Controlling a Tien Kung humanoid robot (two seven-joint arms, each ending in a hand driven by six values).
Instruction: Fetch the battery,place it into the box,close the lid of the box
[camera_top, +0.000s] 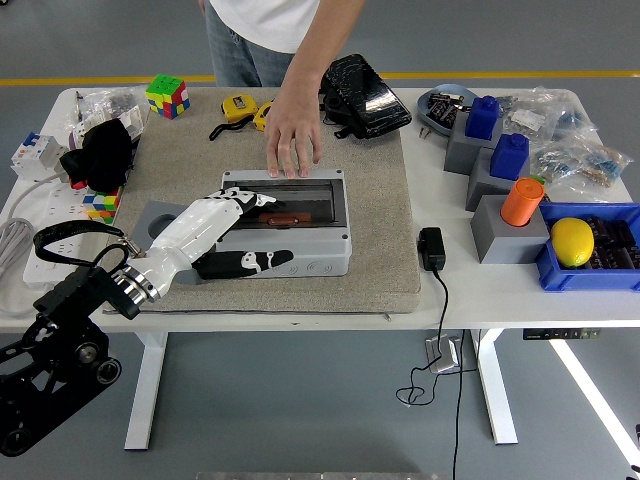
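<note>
A grey box (330, 256) lies on the beige mat in the head view, its smoky clear lid (315, 205) lowered flat over it. Through the lid shows the orange battery (291, 217) inside. My left hand (268, 228), white with black joints, rests on the lid's left part with fingers (240, 199) stretched out flat. Its thumb (262, 260) runs along the box's front wall. It holds nothing. At the box's far edge a person's hand (292, 145) presses down with its fingertips. My right arm is out of the picture.
Rubik's cube (167, 95), yellow tape measure (240, 108) and black pouch (362, 95) lie at the back. A black adapter (432, 248) and cable sit right of the mat. Grey blocks, an orange cup (522, 200) and a blue bin with a lemon (572, 242) fill the right side.
</note>
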